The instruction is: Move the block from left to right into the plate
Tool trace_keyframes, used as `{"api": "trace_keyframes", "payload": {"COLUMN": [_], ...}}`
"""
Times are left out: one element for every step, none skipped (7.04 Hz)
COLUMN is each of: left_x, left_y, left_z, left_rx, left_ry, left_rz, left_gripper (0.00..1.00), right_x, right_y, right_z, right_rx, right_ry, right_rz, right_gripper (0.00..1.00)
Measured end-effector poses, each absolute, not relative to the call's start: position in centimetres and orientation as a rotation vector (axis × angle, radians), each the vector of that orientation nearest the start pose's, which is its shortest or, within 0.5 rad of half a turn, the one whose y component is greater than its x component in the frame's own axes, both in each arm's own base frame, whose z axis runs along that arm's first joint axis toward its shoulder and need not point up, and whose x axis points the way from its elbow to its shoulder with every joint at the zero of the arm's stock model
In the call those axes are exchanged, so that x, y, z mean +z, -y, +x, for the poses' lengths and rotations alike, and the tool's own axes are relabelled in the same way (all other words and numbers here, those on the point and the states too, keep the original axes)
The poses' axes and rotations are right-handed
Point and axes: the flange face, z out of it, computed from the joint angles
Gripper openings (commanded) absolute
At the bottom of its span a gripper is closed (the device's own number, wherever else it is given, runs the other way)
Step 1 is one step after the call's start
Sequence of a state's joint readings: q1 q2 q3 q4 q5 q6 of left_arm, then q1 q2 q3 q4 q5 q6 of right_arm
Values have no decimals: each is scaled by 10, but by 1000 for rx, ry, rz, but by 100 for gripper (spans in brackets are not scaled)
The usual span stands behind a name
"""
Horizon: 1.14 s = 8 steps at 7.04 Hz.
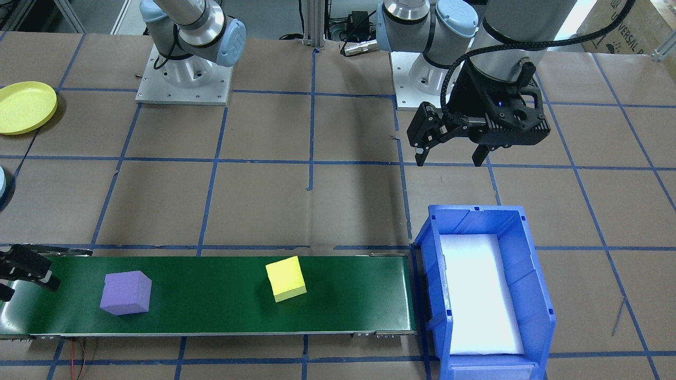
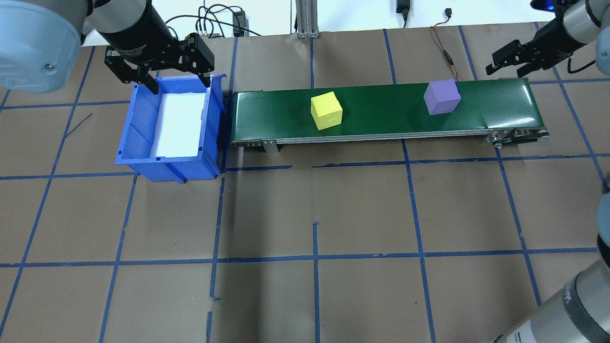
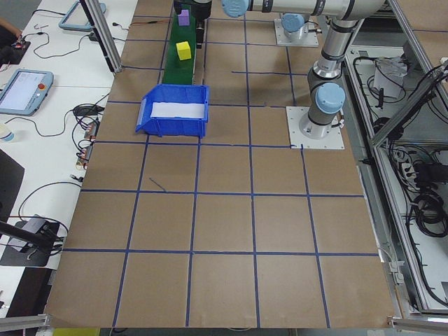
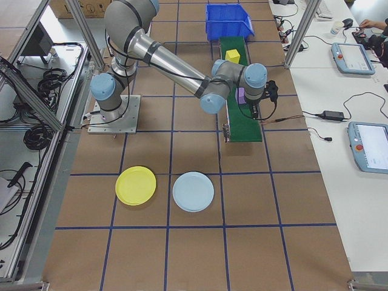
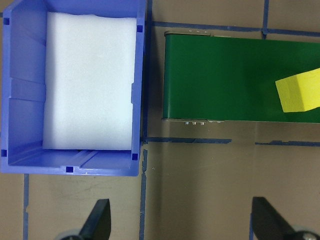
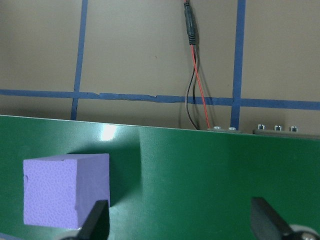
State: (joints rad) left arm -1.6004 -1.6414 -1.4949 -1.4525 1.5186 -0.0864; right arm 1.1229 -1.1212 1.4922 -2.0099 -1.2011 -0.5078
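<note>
Both grippers are spread wide and hold nothing. Right gripper point(image 2: 509, 61) hangs over the right end of the green belt point(image 2: 381, 110), just beside the purple block point(image 2: 442, 96); its wrist camera shows the block under its left finger point(image 6: 95, 221), not touching that I can tell. Left gripper point(image 2: 159, 71) hovers above the robot-side wall of the blue bin point(image 2: 138, 157), which sits against the belt's left end and has a white foam pad point(image 2: 178, 125) on its floor. Purple block rests on the belt toward its right end. A yellow block point(image 2: 326, 110) lies on the belt near the middle, well apart from the purple one. Off the belt, on the brown papered table point(image 4: 194, 254), a yellow plate point(image 4: 136, 185) and a light blue plate point(image 4: 193, 191) lie side by side, apart from each other.
</note>
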Motion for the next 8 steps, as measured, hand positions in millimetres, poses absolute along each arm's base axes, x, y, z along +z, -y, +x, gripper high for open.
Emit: {"api": "trace_keyframes", "payload": {"left_x": [502, 501, 501, 501, 500, 500, 500, 501], "left_y": [529, 529, 529, 529, 529, 529, 529, 529], "left_z": [-155, -155, -155, -155, -155, -154, -154, -154], "left_rx": [-197, -196, -196, -196, -195, -194, -195, -196], "left_ry": [-3194, -3195, -3195, -3196, -3196, -3197, -3197, -3197], "left_rz": [-85, -84, -84, -83, -84, -85, -85, -85], "left_gripper": [100, 100, 100, 100, 100, 100, 100, 100], "right_x": [316, 315, 315, 314, 314, 314, 313, 311], "right_y": [664, 664, 663, 663, 663, 662, 661, 660], "right_z": [-131, -132, -132, -132, -132, -132, -131, -131], "right_rx": [-327, -325, -324, -322, -319, -315, -307, -300], "right_ry": [-2824, -2824, -2824, -2824, -2825, -2826, -2823, -2822], "right_rz": [-102, -100, -98, -97, -97, -96, -94, -93], "right_gripper": [100, 100, 100, 100, 100, 100, 100, 100]}}
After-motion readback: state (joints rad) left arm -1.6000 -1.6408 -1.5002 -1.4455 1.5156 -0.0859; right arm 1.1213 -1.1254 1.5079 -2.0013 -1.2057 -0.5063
